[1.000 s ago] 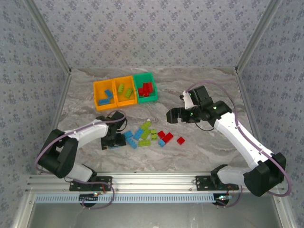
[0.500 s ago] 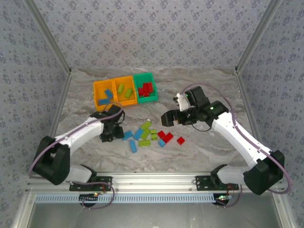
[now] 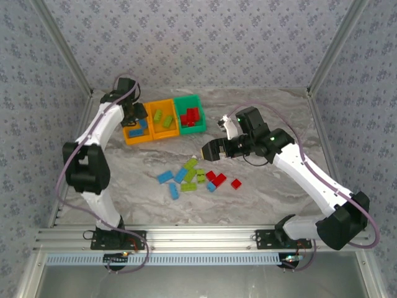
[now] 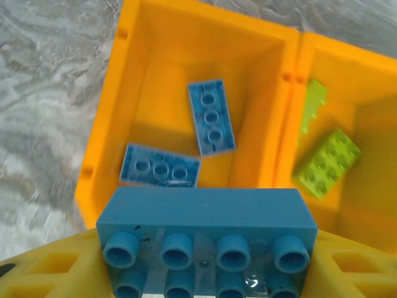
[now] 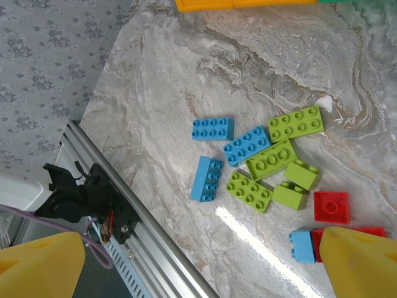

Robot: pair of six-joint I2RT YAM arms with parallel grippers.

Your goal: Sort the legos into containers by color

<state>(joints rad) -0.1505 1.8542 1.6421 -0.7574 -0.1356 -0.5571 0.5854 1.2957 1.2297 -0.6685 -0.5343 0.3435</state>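
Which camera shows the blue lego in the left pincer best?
The left wrist camera: the blue lego sits big and close, studs showing, in the left pincer above the orange bin. From the top camera it is too tiny to spot. The right wrist camera looks at loose legos on the table.

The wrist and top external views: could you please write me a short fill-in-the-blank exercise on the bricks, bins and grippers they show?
1. The brick held in the left gripper is ___ in colour.
2. In the left orange bin lie ___ blue bricks.
3. The bricks in the green bin are all ___.
4. The right gripper, above the loose bricks on the table, stands ___.

Missing words: blue; two; red; open.
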